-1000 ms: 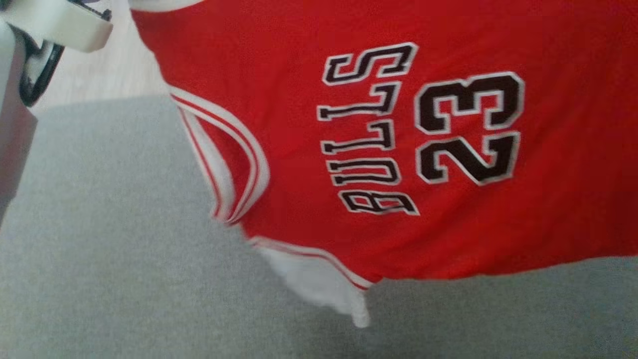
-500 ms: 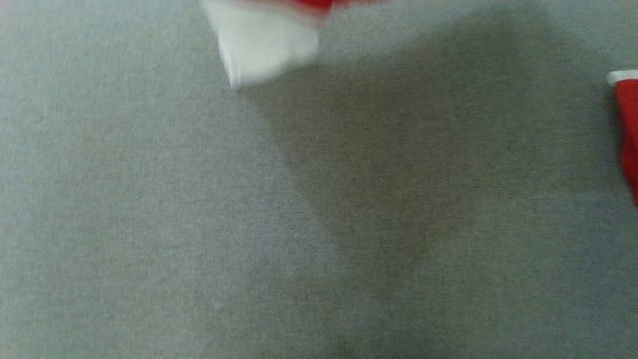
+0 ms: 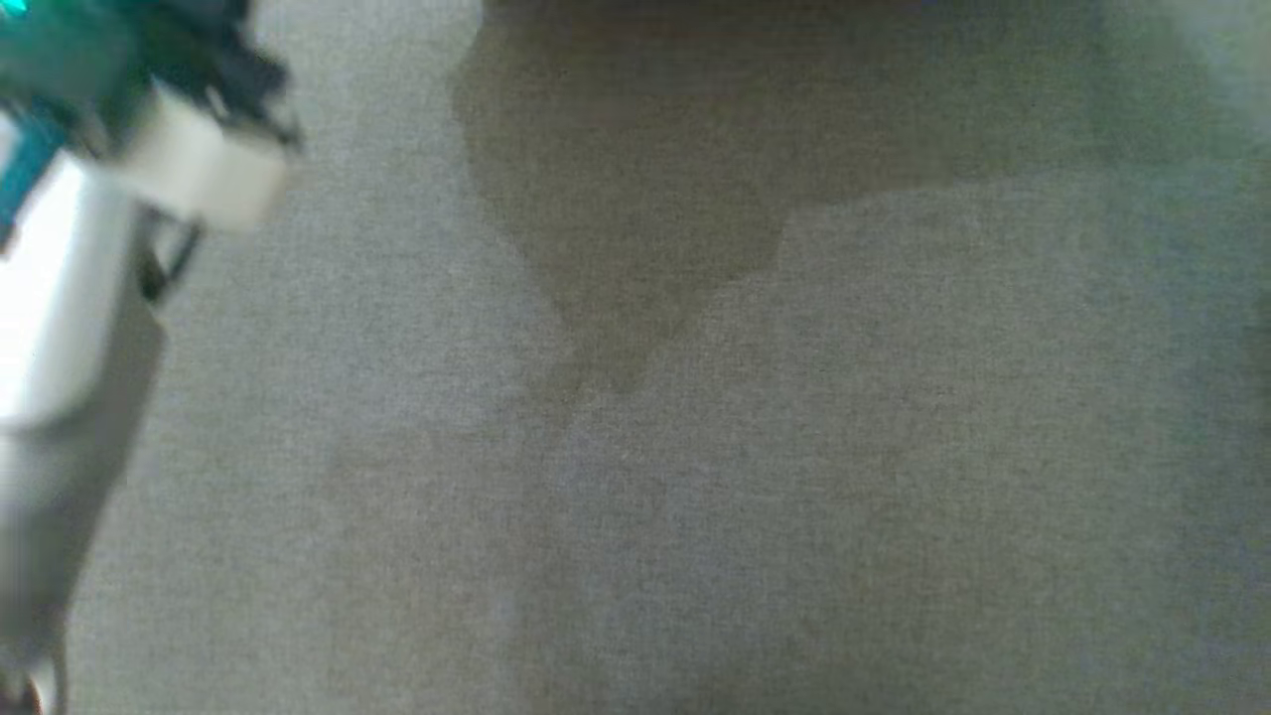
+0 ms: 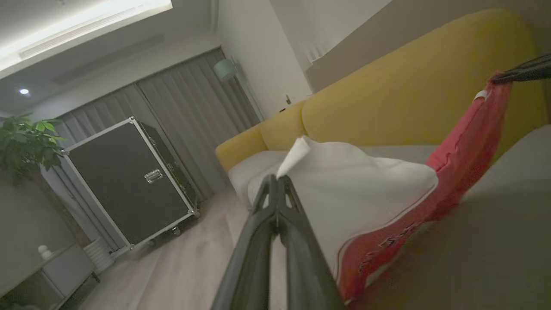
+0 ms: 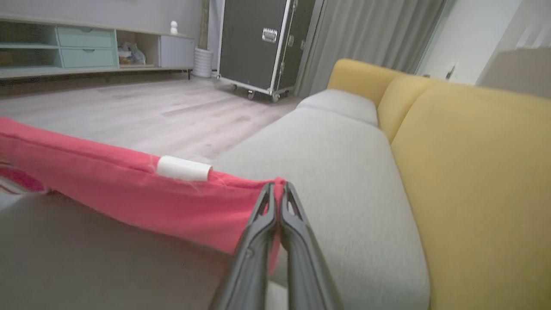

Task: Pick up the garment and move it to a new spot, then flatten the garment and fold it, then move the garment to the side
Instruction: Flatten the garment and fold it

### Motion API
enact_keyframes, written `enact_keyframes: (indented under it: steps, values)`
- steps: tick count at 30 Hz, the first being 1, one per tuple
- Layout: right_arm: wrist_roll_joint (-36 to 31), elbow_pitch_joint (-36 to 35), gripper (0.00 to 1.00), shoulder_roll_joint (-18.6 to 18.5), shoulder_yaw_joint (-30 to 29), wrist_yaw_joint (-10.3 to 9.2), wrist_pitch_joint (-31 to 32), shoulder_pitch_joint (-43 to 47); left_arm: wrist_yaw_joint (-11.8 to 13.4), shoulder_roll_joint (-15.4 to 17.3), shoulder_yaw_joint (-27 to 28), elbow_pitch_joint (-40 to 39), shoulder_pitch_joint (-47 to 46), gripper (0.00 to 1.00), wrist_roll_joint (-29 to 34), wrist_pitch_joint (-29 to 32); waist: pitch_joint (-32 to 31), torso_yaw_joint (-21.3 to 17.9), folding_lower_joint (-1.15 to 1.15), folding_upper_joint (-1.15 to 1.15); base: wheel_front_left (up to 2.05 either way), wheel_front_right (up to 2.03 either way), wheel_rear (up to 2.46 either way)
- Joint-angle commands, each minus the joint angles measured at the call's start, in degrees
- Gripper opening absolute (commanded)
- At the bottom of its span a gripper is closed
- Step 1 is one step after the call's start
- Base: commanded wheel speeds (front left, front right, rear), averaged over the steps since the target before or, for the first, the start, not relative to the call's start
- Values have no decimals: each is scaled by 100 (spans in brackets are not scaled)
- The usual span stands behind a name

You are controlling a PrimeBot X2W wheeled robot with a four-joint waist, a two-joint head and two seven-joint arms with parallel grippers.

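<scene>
Head view has swung off the garment [image 4: 469, 142] onto the sofa seat [image 3: 794, 447]. Both the left hand [image 4: 277, 181] and right hand [image 5: 279, 187] pinch its edges, stretched above the seat; flattening and folding remain.

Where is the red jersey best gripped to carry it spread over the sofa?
At two far-apart edge corners, as held now: left gripper pinching the white corner, right gripper the red hem corner, each coming in edge-on. The jersey hangs stretched between them, probably ready to lay flat.
</scene>
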Motion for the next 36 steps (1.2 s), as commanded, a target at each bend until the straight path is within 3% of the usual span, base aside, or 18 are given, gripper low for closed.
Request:
enact_keyframes:
  steps: [1, 11, 20, 28, 36]
  values:
    - [111, -139, 0, -151, -2, -4, -69, 274, -21, 243, 255, -292, 45, 0, 8, -6, -118, 4, 0, 0, 0, 0, 0]
    - [695, -1307, 0, -747, -509, -4, -77, 3005, -88, 494, -60, -931, 3040, 0, -17, -6, -1046, -140, 0, 0, 0, 0, 0]
    - [859, -2343, 0, -1216, -1293, -4, -78, 5308, -43, 686, -162, -1270, 4765, 0, -152, -6, -1583, -206, 0, 0, 0, 0, 0]
    - [710, -2910, 0, -1089, -2025, -4, 29, 6393, 38, 897, -174, -1620, 5097, 0, -194, 119, -1527, -207, 0, 0, 0, 0, 0]
    - [254, -3283, 0, -748, -2729, -4, 554, 6215, 22, 777, -99, -1464, 4061, 0, -20, 144, -989, -193, 0, 0, 0, 0, 0]
